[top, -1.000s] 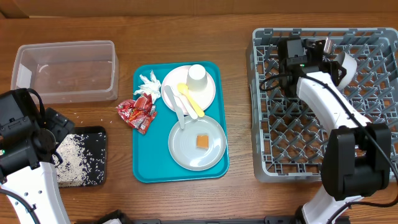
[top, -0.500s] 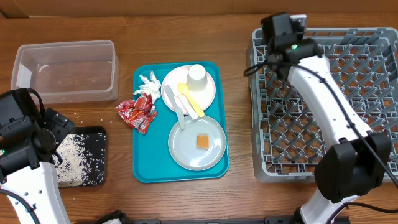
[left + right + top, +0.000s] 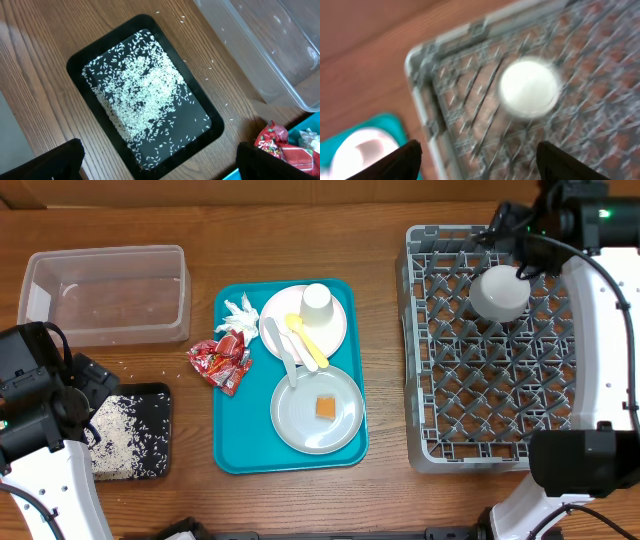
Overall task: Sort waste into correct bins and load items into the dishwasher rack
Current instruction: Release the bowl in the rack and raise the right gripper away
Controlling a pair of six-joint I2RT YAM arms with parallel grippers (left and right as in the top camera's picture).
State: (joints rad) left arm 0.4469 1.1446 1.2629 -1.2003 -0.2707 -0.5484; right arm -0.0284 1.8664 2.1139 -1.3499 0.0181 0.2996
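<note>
The small white bowl (image 3: 498, 292) lies on the pegs in the far part of the grey dishwasher rack (image 3: 520, 410); it is blurred in the right wrist view (image 3: 529, 89). My right gripper (image 3: 515, 242) hangs open and empty above the rack's far edge (image 3: 477, 165). My left gripper (image 3: 95, 385) is open and empty above the black tray (image 3: 85, 65), which holds white rice (image 3: 145, 95). The red wrappers (image 3: 222, 360) and the napkin (image 3: 238, 315) lie at the left edge of the teal tray (image 3: 235, 450). An orange cube (image 3: 325, 408) sits on the near plate (image 3: 300, 425).
The clear tub (image 3: 100, 290) stands at the far left. The far plate (image 3: 335, 330) carries a white cup (image 3: 318, 302), and white and yellow cutlery (image 3: 300, 345) lies across both plates. Loose rice grains (image 3: 220, 92) dot the table between the tub and the black tray.
My right arm has risen and moved towards the rack's far edge. The white bowl now rests in the rack, free of the gripper. My left arm has not moved.
</note>
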